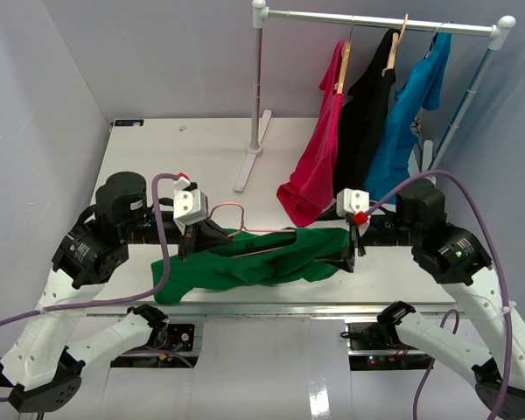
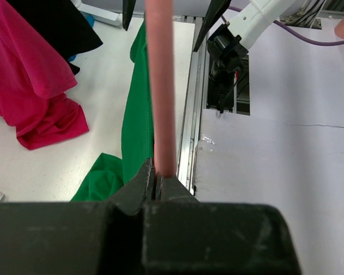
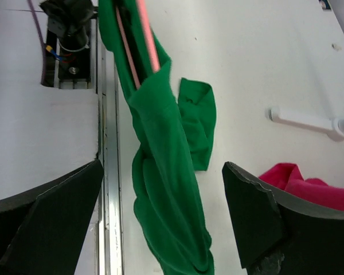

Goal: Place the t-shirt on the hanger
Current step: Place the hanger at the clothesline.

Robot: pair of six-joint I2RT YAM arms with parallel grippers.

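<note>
The bright green t-shirt point(image 1: 245, 262) hangs bunched along the pale pink hanger point(image 1: 261, 231) just above the table's front edge, between my two grippers. My left gripper point(image 1: 185, 245) is shut on the hanger's wire, which runs away from the closed jaws in the left wrist view as a pink rod point(image 2: 159, 86) beside the green cloth point(image 2: 136, 114). My right gripper point(image 1: 352, 252) stands open at the shirt's right end. In the right wrist view the twisted shirt point(image 3: 172, 217) passes between the wide-apart fingers point(image 3: 258, 212) without touching them, and the hanger's wires point(image 3: 148, 34) enter the cloth farther on.
A white clothes rack point(image 1: 381, 19) at the back right carries a magenta-red shirt point(image 1: 319, 157), a black one point(image 1: 363, 114) and a turquoise-blue one point(image 1: 411, 114); the red hem rests on the table close to my right gripper. The rack's foot point(image 1: 249, 162) stands mid-table. A metal rail point(image 1: 262, 308) edges the table front.
</note>
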